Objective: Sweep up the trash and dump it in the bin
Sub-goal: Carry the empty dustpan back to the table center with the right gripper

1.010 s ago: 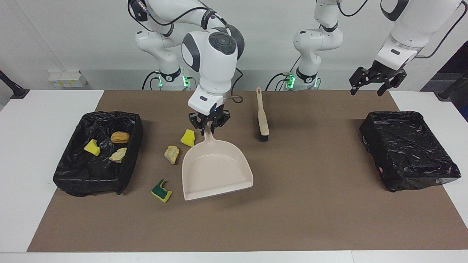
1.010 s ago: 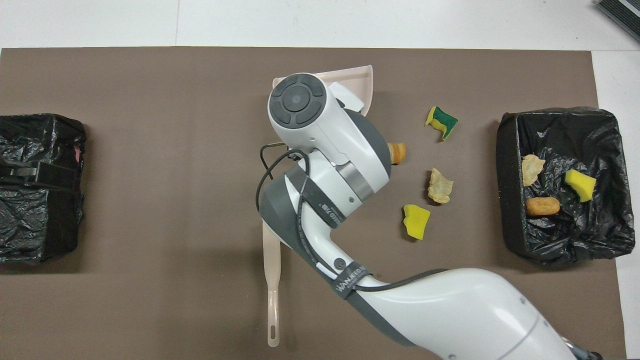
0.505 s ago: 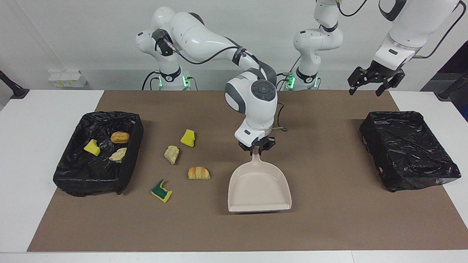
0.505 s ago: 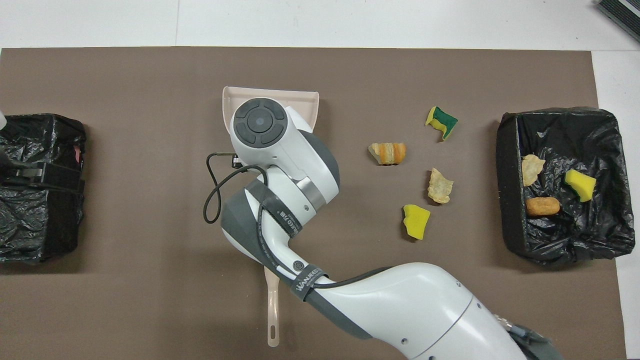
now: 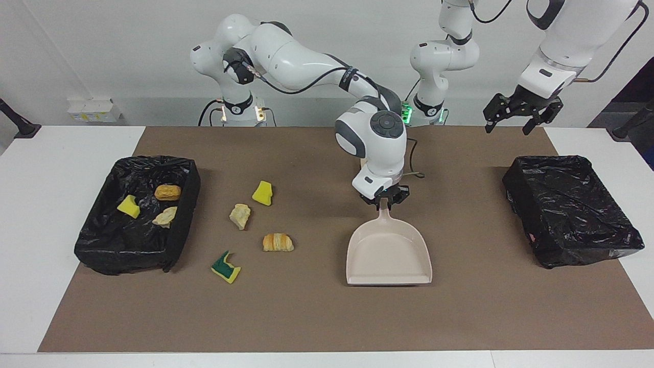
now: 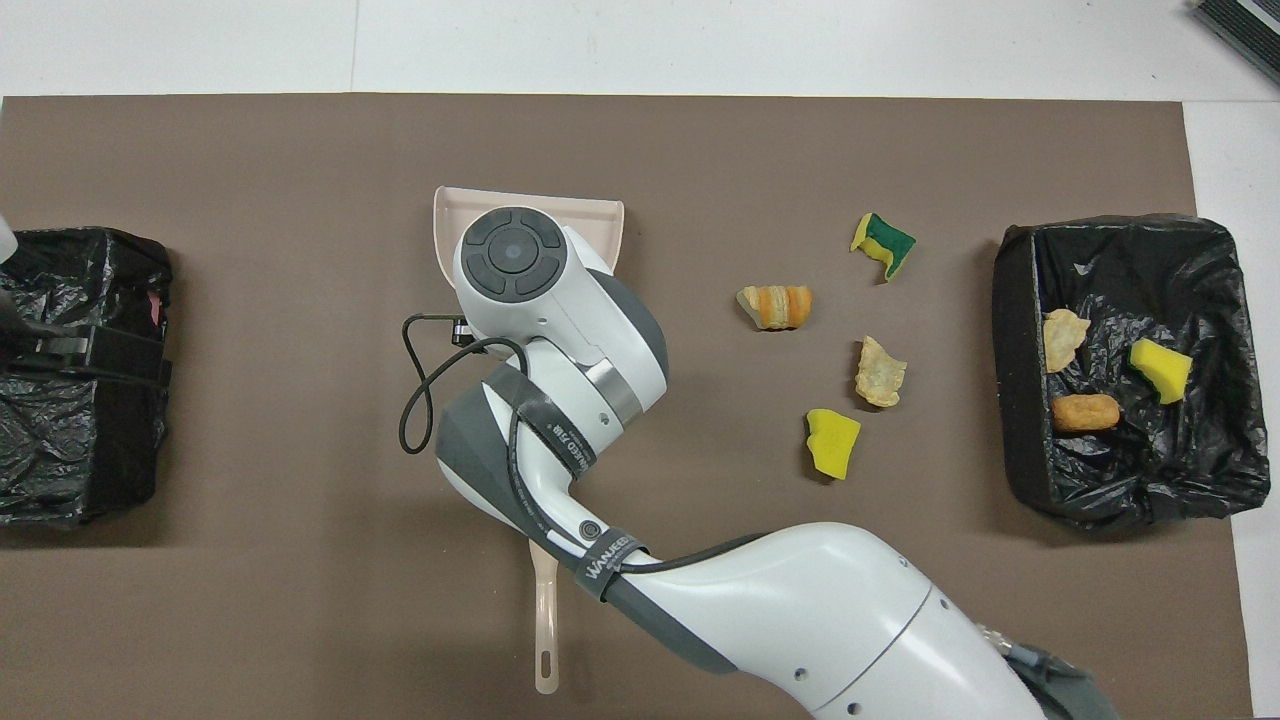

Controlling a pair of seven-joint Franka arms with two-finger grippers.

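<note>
Brown mat (image 5: 460, 317) spreads across the white surface (image 5: 61, 163), and a beige brush handle (image 6: 545, 640) pokes out at the robots' edge of it. On the wall ledge past the right arm's end sits a small white box (image 5: 93, 110)

Both arms were glossy white with dark grey joint bands. The right arm (image 5: 306, 56) ended in a rounded white wrist housing capped by a dark grey disc with ring-shaped buttons, and a thin black cable looped along its links, strapped down by a black band with white lettering (image 6: 612, 556). Green lights glowed at the left arm's base, yellowish ones at the right arm's. The right gripper (image 5: 384, 198) and left gripper (image 5: 521, 110) were small black assemblies of linked fingers mounted under white flanges. A black cable also trailed the left arm (image 5: 567, 46).
</note>
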